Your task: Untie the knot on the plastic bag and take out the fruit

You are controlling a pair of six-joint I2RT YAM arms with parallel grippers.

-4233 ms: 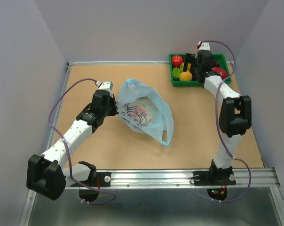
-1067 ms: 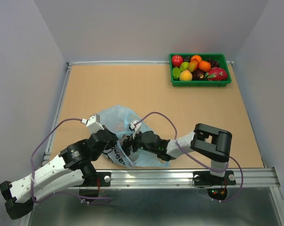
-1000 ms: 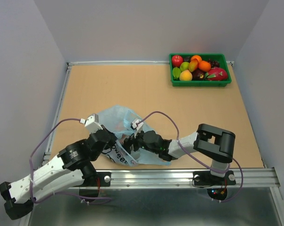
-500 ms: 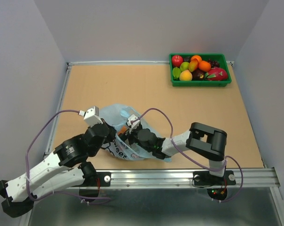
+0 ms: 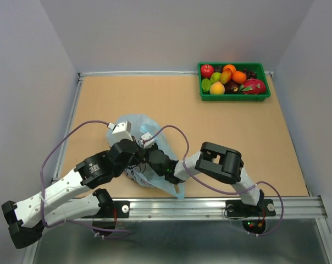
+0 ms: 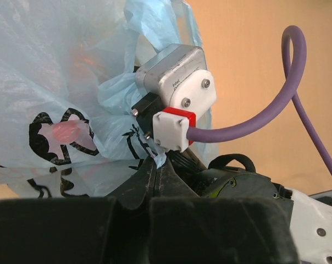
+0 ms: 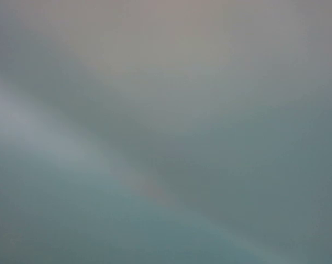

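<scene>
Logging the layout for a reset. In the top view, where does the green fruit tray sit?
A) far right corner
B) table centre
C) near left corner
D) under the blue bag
A: the green tray sits in the far right corner of the table, well apart from the plastic bag at the near left.

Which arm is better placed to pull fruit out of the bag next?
Right, probably. The right gripper looks buried in the plastic bag, and its wrist view is filled by a blurred grey-blue film. The left gripper faces the bag's printed wall from outside.
</scene>
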